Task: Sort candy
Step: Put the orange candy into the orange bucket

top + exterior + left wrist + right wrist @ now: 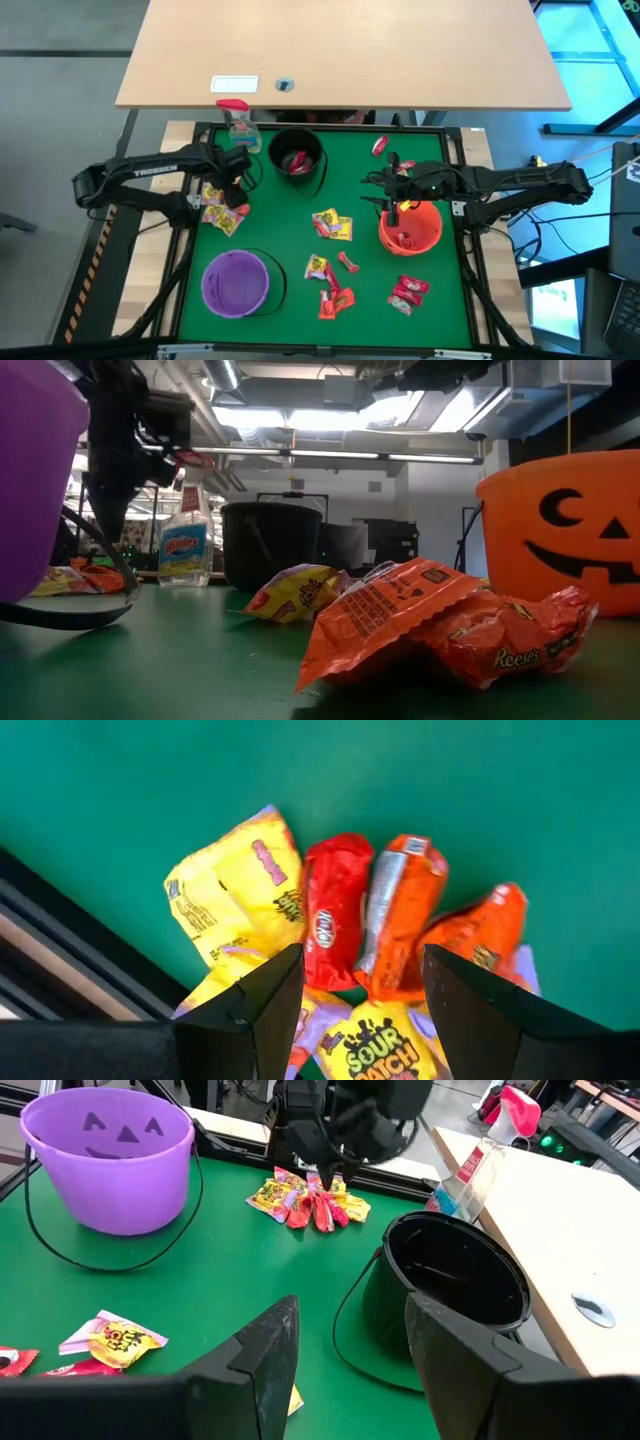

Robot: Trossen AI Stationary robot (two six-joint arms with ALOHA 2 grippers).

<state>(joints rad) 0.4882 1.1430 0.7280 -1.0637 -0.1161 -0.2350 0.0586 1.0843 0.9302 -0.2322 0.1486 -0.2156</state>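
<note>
A small pile of candy (335, 915) lies near the table's left edge: red, orange and yellow packets. My left gripper (365, 1005) hovers just above this pile (215, 208), fingers open and pointing down, one on each side of the red and orange packets. I cannot tell whether they touch. My right gripper (393, 195) is open and holds nothing. It hangs over the far rim of the orange pumpkin bucket (410, 228), which has red candy inside. More candy (332, 226) lies loose mid-table and toward the near edge (335, 298).
A black bucket (297, 158) stands at the far middle, a purple bucket (237, 283) at the near left, its handle lying on the mat. A clear spray bottle (238, 122) stands at the far left corner. Red packets (408, 292) lie near the orange bucket. A raised frame rims the green mat.
</note>
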